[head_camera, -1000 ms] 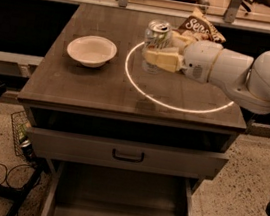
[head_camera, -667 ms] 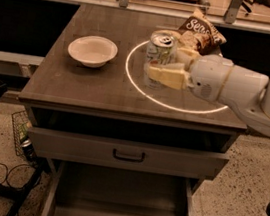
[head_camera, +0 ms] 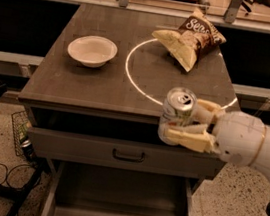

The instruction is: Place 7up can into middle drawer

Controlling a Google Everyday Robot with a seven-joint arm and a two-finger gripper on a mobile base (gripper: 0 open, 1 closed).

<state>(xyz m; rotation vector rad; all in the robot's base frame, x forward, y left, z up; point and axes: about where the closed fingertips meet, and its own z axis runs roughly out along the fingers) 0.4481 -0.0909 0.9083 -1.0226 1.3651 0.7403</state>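
Note:
The 7up can (head_camera: 176,113) is upright, held in my gripper (head_camera: 189,124), whose pale fingers (head_camera: 186,138) clamp it from the right. Can and gripper hang in the air at the table's front edge, right of centre, above the top drawer's front. The white arm (head_camera: 253,148) comes in from the right. The middle drawer (head_camera: 116,201) is pulled open below, a wide grey-brown box with a bare floor; its front part runs out of the bottom of the view.
A white bowl (head_camera: 92,50) sits at the table's left. A brown and yellow snack bag (head_camera: 191,37) lies at the back right. The top drawer front with a black handle (head_camera: 128,155) is shut. Cables and a wire basket (head_camera: 20,131) lie on the floor at left.
My gripper has carried the can from beside the snack bag forward, off the tabletop, to the table's front edge. The bag now shows fully.

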